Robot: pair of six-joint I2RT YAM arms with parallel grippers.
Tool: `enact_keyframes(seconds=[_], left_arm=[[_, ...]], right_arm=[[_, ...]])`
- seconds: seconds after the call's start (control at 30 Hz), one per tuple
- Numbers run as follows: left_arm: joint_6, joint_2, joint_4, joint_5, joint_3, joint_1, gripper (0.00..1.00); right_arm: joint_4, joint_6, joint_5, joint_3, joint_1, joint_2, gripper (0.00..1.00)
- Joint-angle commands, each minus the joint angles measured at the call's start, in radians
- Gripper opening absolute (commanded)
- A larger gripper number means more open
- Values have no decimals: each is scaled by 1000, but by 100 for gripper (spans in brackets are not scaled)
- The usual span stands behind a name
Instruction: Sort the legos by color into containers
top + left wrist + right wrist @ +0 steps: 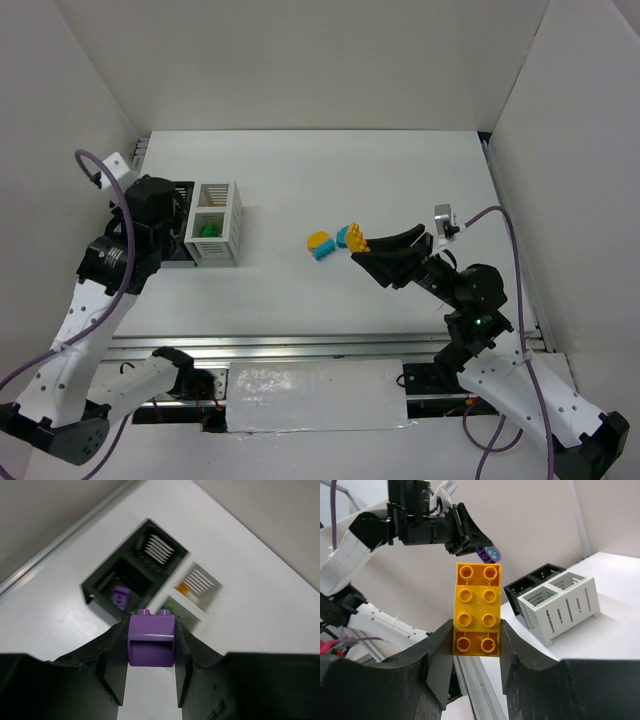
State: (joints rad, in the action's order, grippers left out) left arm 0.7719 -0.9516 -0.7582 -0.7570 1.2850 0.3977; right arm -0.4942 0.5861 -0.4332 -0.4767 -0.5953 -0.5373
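My left gripper (151,630) is shut on a purple brick (151,637) and holds it above the black container (95,587), which has another purple brick (120,596) in one compartment. The white container (210,596) beside it holds an orange brick (182,587) and a green brick (176,612). My right gripper (476,630) is shut on a yellow-orange brick (477,609), lifted off the table. In the top view the right gripper (358,243) is at mid-table, next to a yellow brick (320,245) and two teal bricks (343,237).
The two containers stand side by side at the left; the white one (222,250) shows in the top view, while the black one (185,188) is mostly hidden under my left arm. White walls enclose the table on three sides. A metal rail runs along the near edge.
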Motion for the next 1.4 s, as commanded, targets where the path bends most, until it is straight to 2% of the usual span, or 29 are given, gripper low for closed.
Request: enact_keyframes(seconds=[0.0, 0.13, 0.27, 0.4, 0.43, 0.8, 0.9, 1.0, 1.1, 1.13, 1.2, 1.23, 1.37], left_arm=[[165, -19, -54, -101, -48, -143, 0], [198, -97, 51, -136, -94, -258, 0], [204, -197, 100, -85, -107, -349, 0], [219, -194, 203, -25, -179, -423, 0], [195, -199, 261, 4, -206, -428, 0], [182, -256, 389, 44, -254, -433, 0], [196, -282, 382, 35, -253, -433, 9], [196, -297, 390, 44, -260, -433, 22], [202, -306, 395, 44, -266, -433, 39], [201, -306, 401, 44, -268, -433, 51], [199, -312, 399, 45, -268, -433, 62], [199, -314, 399, 47, -268, -433, 74], [217, -320, 367, 41, -247, -436, 88]], right_arm=[[-44, 15, -10, 3, 5, -35, 0], [-30, 14, -35, 0, 5, -35, 0], [-11, 3, -39, 16, 3, -24, 0], [-7, -2, -38, 27, 3, -16, 0], [-9, -3, -38, 27, 5, -23, 0], [-23, -5, -61, 27, 5, -50, 0], [-7, -14, -67, 15, 5, -50, 0], [-6, -19, -64, 12, 5, -55, 0], [-4, -22, -64, 6, 5, -76, 0], [-3, -22, -65, 4, 5, -81, 0], [-13, -19, -70, 3, 5, -93, 0], [-17, -17, -70, 3, 5, -96, 0], [-9, -20, -67, -14, 5, -116, 0]])
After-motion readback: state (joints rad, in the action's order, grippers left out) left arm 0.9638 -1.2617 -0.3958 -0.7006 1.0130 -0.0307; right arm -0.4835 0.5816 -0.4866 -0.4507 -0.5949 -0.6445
